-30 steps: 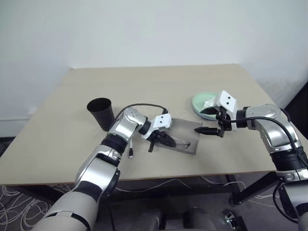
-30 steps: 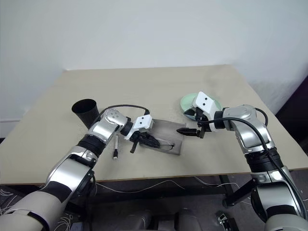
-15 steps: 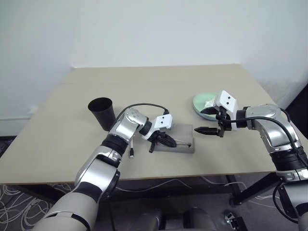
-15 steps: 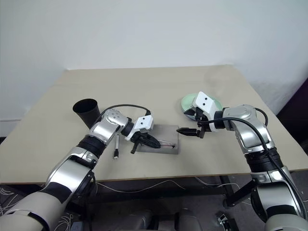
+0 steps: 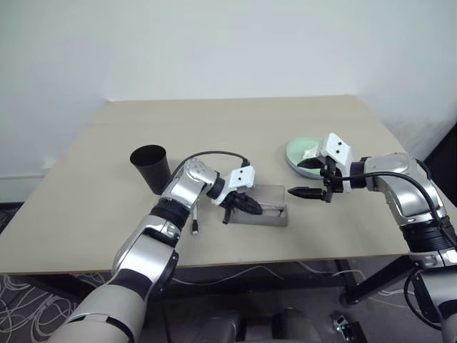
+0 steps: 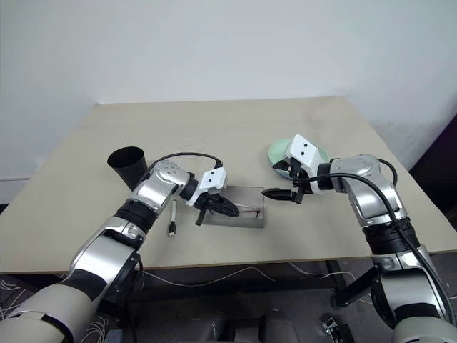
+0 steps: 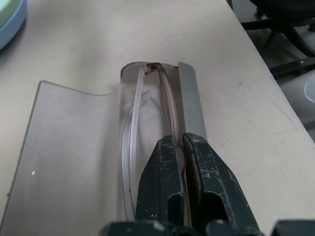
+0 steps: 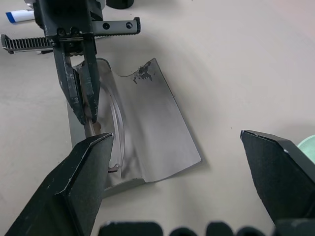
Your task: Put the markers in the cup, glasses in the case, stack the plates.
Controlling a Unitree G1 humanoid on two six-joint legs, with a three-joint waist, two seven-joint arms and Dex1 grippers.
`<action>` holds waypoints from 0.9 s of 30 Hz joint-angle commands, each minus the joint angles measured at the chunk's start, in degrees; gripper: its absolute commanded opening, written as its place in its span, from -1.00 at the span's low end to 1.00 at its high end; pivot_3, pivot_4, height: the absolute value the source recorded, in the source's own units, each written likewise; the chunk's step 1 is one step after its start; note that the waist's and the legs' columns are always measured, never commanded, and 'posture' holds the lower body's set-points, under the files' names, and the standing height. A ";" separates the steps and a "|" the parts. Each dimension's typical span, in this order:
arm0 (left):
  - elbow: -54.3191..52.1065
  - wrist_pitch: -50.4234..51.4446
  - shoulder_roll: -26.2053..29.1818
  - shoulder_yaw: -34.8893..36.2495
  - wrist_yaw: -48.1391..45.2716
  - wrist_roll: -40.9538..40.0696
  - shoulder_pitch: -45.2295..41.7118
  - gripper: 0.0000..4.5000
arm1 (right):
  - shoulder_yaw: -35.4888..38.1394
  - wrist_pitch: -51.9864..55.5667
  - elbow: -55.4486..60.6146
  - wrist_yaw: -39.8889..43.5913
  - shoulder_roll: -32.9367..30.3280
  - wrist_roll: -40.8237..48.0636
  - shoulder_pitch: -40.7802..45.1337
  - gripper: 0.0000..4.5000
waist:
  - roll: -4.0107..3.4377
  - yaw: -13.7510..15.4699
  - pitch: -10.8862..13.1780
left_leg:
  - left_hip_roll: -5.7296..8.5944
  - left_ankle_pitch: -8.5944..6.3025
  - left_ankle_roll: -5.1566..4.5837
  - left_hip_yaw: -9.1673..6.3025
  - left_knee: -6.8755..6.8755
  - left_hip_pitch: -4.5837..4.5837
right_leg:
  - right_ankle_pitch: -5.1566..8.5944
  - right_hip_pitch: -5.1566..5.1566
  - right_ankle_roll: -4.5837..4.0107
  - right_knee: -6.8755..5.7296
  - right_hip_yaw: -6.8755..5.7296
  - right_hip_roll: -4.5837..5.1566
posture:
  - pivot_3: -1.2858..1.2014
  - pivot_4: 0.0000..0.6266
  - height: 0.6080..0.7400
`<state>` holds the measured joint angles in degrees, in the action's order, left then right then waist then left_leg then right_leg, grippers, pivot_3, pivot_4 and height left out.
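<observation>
The grey-green case [image 5: 265,213] lies open in the middle of the table, its flap [image 8: 147,123] spread to one side. The thin-framed glasses [image 7: 166,101] lie lengthwise in its trough. My left gripper [image 5: 245,206] is shut on the near end of the glasses' frame, seen close in the left wrist view [image 7: 180,143]. My right gripper [image 5: 304,191] hovers open just right of the case, with nothing between its fingers. The black cup [image 5: 151,166] stands at the left. A thin white marker [image 5: 194,222] lies beside my left forearm, and a blue-capped marker [image 8: 16,16] lies past the case. The mint green plate [image 5: 295,153] sits behind my right gripper.
Something white and crumpled [image 5: 311,152] rests in the plate. A light blue rim [image 7: 11,24] shows at the corner of the left wrist view. The table's front edge [image 5: 235,263] runs close below the case. Bare tabletop stretches behind the case and the cup.
The case's flap has drawn in, so the case looks shorter and its right end sits further left. Both grippers have kept nearly still.
</observation>
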<state>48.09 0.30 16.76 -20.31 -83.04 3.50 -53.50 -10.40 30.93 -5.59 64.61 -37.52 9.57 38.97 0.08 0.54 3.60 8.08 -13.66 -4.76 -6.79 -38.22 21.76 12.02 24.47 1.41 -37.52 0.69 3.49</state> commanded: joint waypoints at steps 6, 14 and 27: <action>-2.57 0.06 0.67 0.70 -0.30 -0.27 -0.70 0.09 | 0.80 -1.20 0.15 -0.03 0.07 0.58 2.45 1.00 | 0.00 0.00 0.00 | 0.00 0.00 0.00 0.00 0.00 0.00 | -0.03 0.00 -0.05 0.00 0.00 0.00 | 0.03 -1.00 1.00; -1.78 1.38 1.61 3.31 -1.39 -2.71 -3.83 0.25 | 0.67 -1.28 -0.22 0.00 0.28 0.49 2.75 1.00 | 0.00 -0.01 0.00 | 0.00 0.00 0.00 0.00 0.00 0.00 | -0.08 0.00 -0.13 0.00 0.00 0.00 | 0.03 -1.00 1.00; 17.99 -8.81 -0.61 6.92 29.67 4.25 -12.57 -0.47 | 0.80 -1.37 -0.28 0.09 0.52 0.59 3.21 1.00 | 0.02 0.02 0.00 | 0.00 0.00 0.01 0.00 -0.04 0.01 | -0.02 0.00 -0.02 -0.02 -0.01 0.00 | 0.03 -1.00 1.00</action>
<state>65.23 -6.41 16.49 -13.31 -58.55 6.10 -64.37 -10.47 30.52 -6.52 64.67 -36.88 9.52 40.15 0.10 0.55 3.60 8.08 -13.65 -4.75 -6.79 -38.26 21.78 11.93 24.48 1.28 -37.55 0.69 3.48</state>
